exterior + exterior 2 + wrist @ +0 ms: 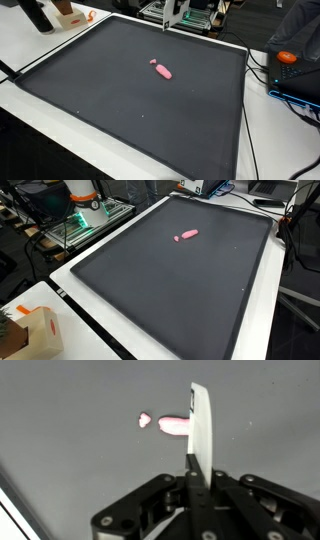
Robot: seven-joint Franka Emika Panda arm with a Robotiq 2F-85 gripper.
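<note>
Pink piece (172, 425) on dark mat (100, 95) in all views, tool (199, 400) in wrist view and at top edge of first exterior view, shut, holding a flat white object

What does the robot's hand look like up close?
In the wrist view, the hand has chunky black links with small round bolts at its base. They hold a flat, pale white object, thin like a blade. No cables show.

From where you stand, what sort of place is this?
Probably a lab or workshop: a dark work mat on a white table, loose cables alongside, and green-lit electronics nearby.
</note>
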